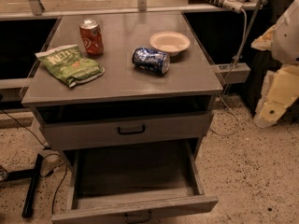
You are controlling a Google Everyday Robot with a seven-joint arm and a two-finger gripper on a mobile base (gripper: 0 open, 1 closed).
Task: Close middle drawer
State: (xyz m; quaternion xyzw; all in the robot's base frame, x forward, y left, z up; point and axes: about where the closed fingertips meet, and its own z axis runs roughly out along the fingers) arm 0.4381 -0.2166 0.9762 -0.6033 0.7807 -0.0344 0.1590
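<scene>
The middle drawer is grey wood and stands pulled far out at the bottom of the view. Its deep inside is bare and its small black bar handle is at the frame's lower edge. Above it the top drawer, with the same black handle, stands out a little from the cabinet. The lowest drawer is hidden under the open one. My arm and gripper show as white and cream shapes at the right edge, well to the right of the cabinet and touching nothing.
On the cabinet top are a red soda can, a green chip bag, a blue can on its side and a white bowl. Black cables and a bar lie on the speckled floor at left.
</scene>
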